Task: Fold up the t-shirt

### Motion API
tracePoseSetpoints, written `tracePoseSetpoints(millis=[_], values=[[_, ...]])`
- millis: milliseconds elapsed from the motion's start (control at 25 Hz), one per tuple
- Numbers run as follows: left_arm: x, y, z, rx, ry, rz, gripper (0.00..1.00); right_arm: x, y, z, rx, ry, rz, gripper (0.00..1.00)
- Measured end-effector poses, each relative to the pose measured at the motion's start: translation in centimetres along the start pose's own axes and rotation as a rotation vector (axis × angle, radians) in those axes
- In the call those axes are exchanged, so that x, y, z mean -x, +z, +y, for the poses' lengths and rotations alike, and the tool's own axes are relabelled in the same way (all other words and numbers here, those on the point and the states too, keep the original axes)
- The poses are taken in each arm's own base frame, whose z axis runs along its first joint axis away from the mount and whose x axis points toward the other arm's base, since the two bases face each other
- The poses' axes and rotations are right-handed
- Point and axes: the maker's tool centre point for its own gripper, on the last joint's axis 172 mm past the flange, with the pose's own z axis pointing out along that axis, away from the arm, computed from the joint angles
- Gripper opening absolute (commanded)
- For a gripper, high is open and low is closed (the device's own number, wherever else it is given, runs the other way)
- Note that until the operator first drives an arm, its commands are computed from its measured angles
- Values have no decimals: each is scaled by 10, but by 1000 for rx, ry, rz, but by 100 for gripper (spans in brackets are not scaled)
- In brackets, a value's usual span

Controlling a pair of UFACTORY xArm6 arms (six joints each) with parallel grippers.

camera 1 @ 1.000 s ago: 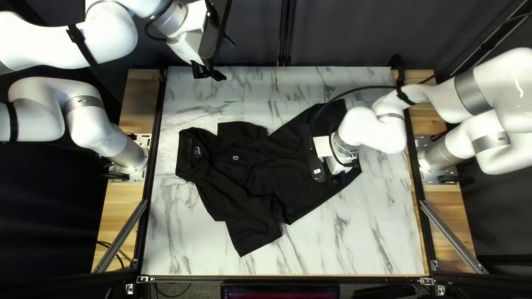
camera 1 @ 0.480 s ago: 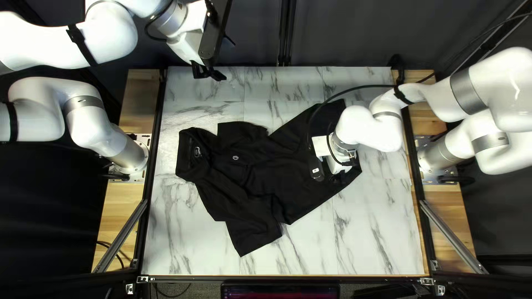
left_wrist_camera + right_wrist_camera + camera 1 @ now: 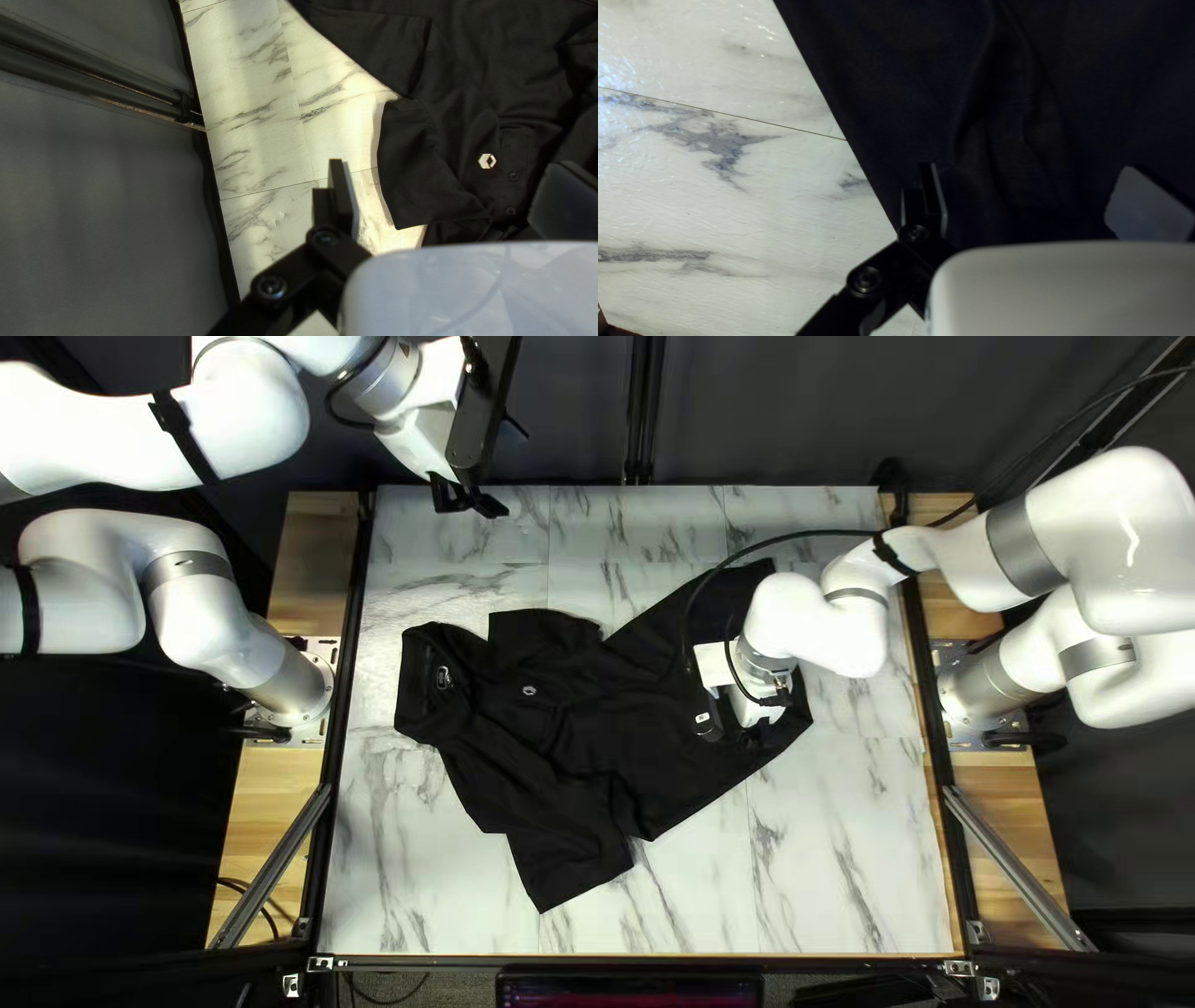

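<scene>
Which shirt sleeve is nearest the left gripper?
The far sleeve, on the side of the table's far edge. The near sleeve points toward the near edge, farther from the left gripper.

Grey-veined white marble-look tabletop, pale wood strips either side, dark curtain behind.

Shirt cut off ahead of left jaws, partly hidden under right jaws, weave there seemingly blurred
</scene>
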Motion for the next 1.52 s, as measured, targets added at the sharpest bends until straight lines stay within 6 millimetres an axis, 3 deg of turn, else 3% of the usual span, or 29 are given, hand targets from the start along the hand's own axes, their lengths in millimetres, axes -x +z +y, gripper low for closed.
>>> tracePoseSetpoints(millis=[320,440,520,720,1160,1440,1480,1520], values=[[0,0,0,0,0,0,100,-1,4,-6,-13,-19,-23,67],[0,0,0,0,0,0,100,-1,5,-5,-16,-24,-29,52],[0,0,0,0,0,0,100,-1,6,-5,-20,-28,-34,52],[0,0,0,0,0,0,100,-3,6,-12,-29,-40,-46,73],[0,0,0,0,0,0,100,-1,4,-42,-33,-52,-70,81],[0,0,0,0,0,0,100,-6,-6,-81,-14,-54,-80,86],[0,0,0,0,0,0,100,-7,-9,-85,-9,-53,-79,92],[0,0,0,0,0,0,100,-7,-13,-88,-3,-50,-78,93]])
